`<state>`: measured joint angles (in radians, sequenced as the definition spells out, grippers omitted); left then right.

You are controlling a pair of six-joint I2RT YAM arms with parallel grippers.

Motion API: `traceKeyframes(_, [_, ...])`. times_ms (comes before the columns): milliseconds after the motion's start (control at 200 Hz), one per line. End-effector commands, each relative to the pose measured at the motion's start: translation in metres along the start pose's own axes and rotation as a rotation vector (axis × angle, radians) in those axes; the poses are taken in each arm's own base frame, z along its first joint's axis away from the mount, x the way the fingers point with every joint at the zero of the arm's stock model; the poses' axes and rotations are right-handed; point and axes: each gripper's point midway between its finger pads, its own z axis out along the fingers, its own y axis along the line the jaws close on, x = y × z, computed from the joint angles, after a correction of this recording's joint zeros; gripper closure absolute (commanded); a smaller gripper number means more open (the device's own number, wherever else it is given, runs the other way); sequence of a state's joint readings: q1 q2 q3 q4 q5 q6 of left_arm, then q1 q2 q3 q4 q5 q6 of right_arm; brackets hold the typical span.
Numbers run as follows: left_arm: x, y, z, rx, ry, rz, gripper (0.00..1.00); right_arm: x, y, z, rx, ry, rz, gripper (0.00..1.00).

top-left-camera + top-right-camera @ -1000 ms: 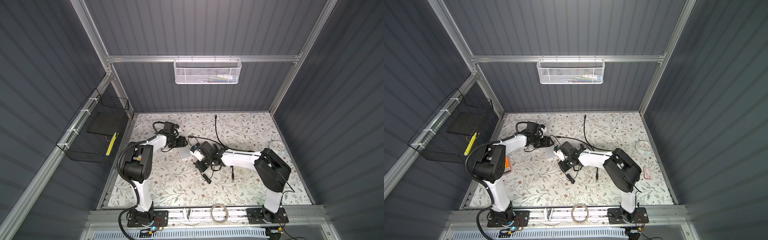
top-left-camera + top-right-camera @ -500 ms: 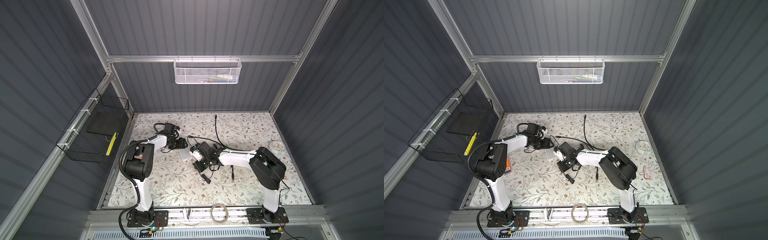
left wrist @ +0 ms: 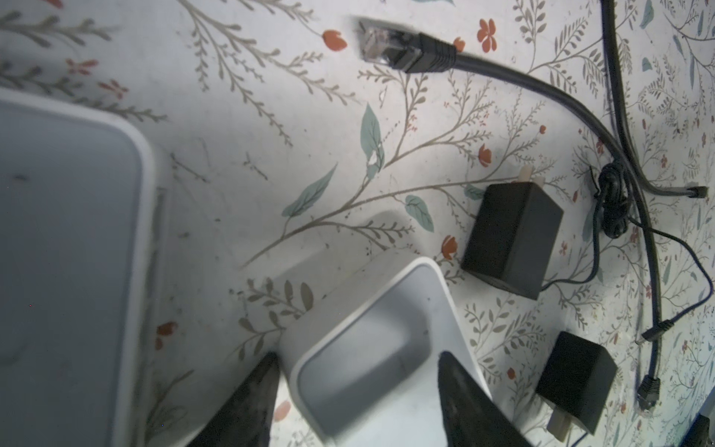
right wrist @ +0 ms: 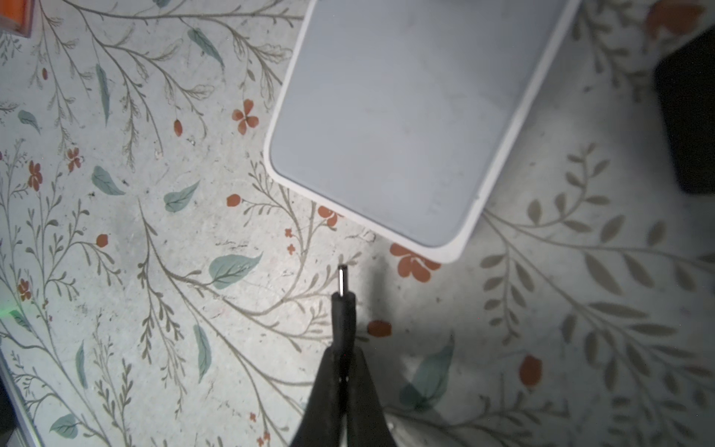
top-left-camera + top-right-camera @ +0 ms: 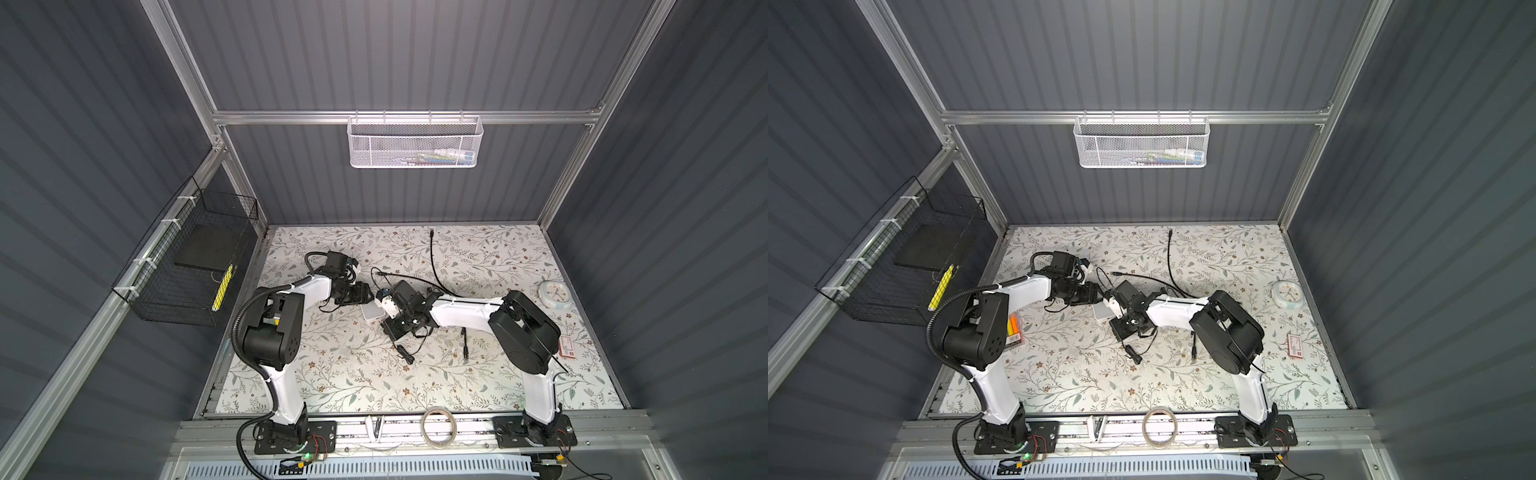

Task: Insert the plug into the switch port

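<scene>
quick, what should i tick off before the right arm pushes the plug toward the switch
1. Plug held: ok. The right pincer is shut on it, with the metal tip sticking out.
2. Port located: not ok. Only the grey top and white rim of the switch show, and no port is visible.
3. Tip aligned with port: cannot tell. The tip sits short of the switch's edge.
4. Left pincer bracing: cannot tell. Its fingers flank a white box, but contact is unclear.
5. Path clear: ok. There is bare mat between the tip and the switch.
</scene>
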<state>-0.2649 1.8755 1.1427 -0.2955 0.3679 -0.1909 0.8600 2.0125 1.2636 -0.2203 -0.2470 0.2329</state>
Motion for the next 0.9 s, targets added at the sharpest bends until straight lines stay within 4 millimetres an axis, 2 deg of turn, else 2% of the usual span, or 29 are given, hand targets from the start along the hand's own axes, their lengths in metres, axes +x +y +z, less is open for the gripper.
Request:
traceKeyframes(0, [0.005,-0.004,-0.008,0.007,0.009,-0.007,0.34,0.002,-0.004,0.003,0.007,0.026,0.034,1.0])
traceKeyframes(640, [-0.015,-0.011,-0.006,0.03,-0.017,0.017,0.34,-0.005,-0.006,0.013,-0.009,0.035,0.087,1.0])
traceKeyframes(890, [-0.014,-0.011,-0.003,0.038,-0.011,0.021,0.34,-0.004,-0.018,0.014,0.016,0.042,0.128,1.0])
